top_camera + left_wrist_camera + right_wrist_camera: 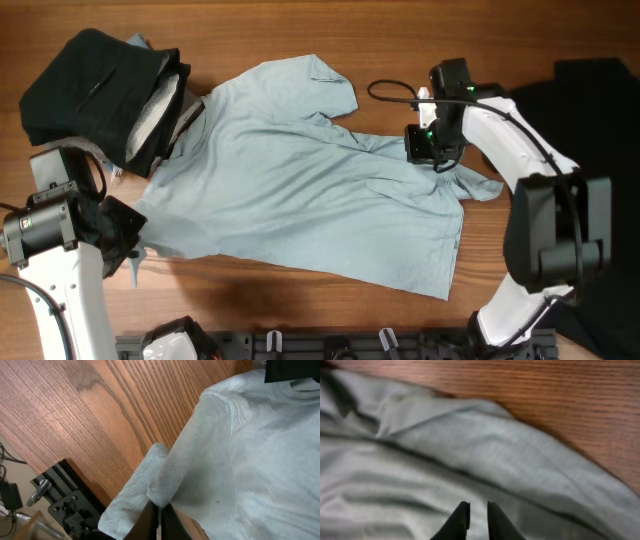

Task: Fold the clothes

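Left arm (62, 262) sits low at front left, left tool (159, 512) pinched tight on shirt (240, 450) sleeve. Right arm (530, 160) reaches in from right, right tool (477, 512) fingers nearly together, grip unclear.

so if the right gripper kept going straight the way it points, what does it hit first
the shirt. the right gripper points straight into the pale cloth, with nothing else between. its tips look at or almost on the fabric, though depth is hard to judge from this view
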